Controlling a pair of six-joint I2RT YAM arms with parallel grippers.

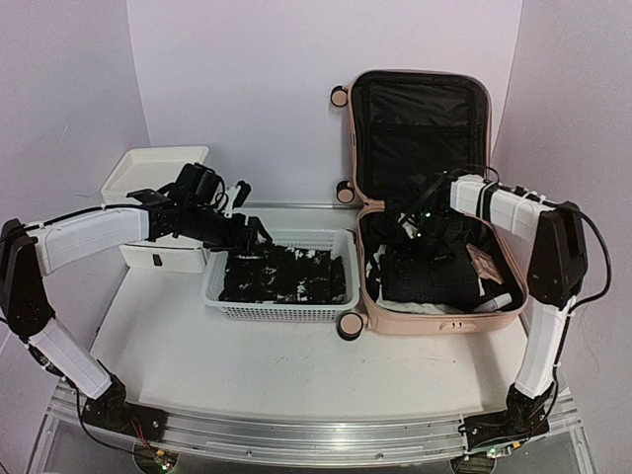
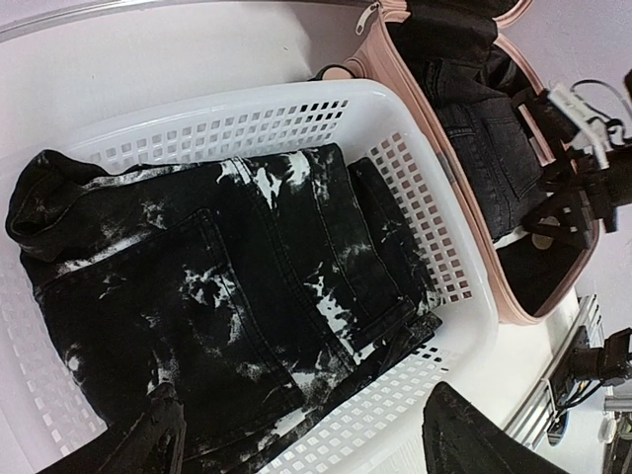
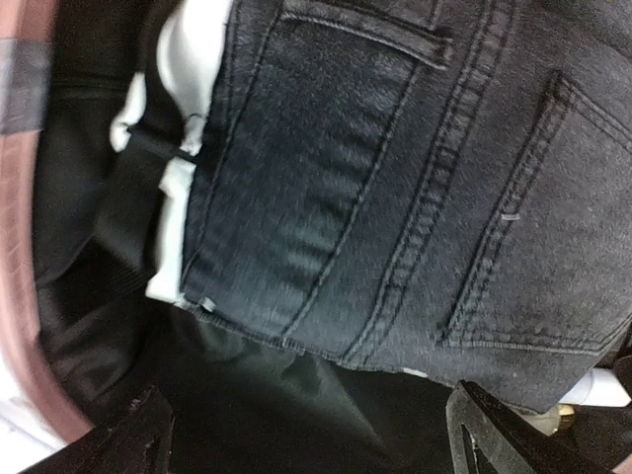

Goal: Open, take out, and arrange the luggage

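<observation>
The pale pink luggage (image 1: 425, 322) lies open at the right, its black-lined lid (image 1: 420, 109) standing against the back wall. Dark grey jeans (image 3: 415, 158) and other dark clothes fill its base. My right gripper (image 1: 419, 223) hovers just over those jeans, open, with nothing between its fingers (image 3: 523, 434). The luggage's pink rim (image 3: 18, 257) shows at the left of the right wrist view. My left gripper (image 1: 252, 233) is open above the white mesh basket (image 1: 281, 313), which holds folded black-and-white splashed jeans (image 2: 227, 286). The left fingers (image 2: 484, 439) are empty.
A white plastic drawer unit (image 1: 158, 197) stands at the back left, behind my left arm. The basket's right wall sits close to the luggage (image 2: 464, 188). A brown packet (image 1: 484, 262) and a white item (image 1: 499, 301) lie at the base's right side.
</observation>
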